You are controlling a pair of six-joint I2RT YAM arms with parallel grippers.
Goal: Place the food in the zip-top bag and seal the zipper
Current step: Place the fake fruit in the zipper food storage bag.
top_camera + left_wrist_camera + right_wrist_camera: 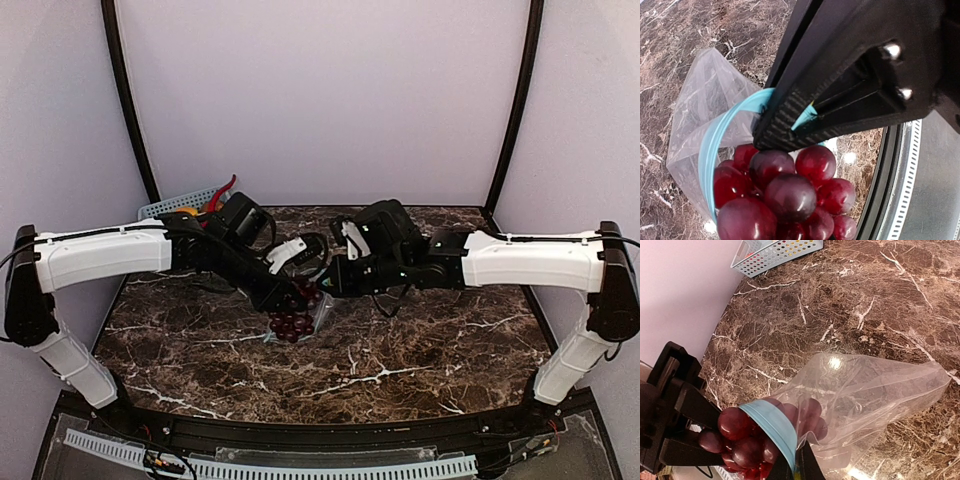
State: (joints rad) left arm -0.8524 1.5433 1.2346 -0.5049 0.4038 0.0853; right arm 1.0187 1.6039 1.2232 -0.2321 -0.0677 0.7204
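Plainly, the coming push turns on one line: in the right wrist view the zip-top bag (pixel 875 390) is stretched from its mouth at lower left to its closed end at right, and the grape bunch (pixel 740 435) is lodged in that mouth, half in, half out. The bunch is clenched from the frame's left by the left gripper (pixel 285 300), the arm nearer to it. The zipper (pixel 772 425) is pinched by the right gripper (pixel 796 467), so the rim is held up (as an open loop). A thrust rightward along the bag seems called for. At the top view's upper left, a yellow piece (pixel 186 212) and a red piece (pixel 221 192) are seen in the blue mesh basket (pixel 165 207).
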